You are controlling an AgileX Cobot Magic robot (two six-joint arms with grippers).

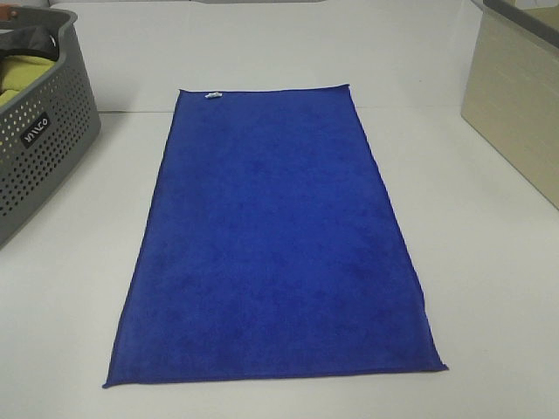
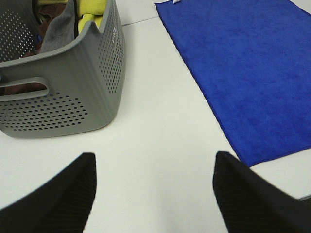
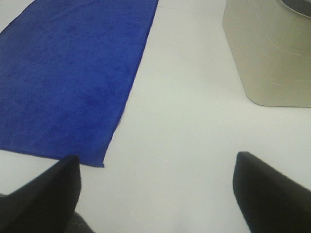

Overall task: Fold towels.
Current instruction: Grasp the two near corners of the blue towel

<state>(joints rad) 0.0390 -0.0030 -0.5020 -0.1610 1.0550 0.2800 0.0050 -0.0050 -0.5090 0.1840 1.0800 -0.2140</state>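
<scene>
Blue towel (image 1: 275, 244): one, spread flat and unfolded on the white tabletop (image 1: 489, 288), lying ahead of and between the two tools.
Left tool (image 2: 154, 162): fingers wide apart, holding nothing, over bare tabletop. Towel's near corner is just ahead on its inner side; grey perforated basket (image 2: 73, 97) of cloths is ahead on its outer side.
Right tool (image 3: 158, 158): spread wide, empty. Towel corner is ahead inward; beige bin (image 3: 272, 58) is ahead outward.

blue towel (image 1: 275, 236): one
grey perforated basket (image 1: 52, 148): one
beige bin (image 1: 515, 105): one
cloths (image 2: 92, 9) in the basket: several
</scene>
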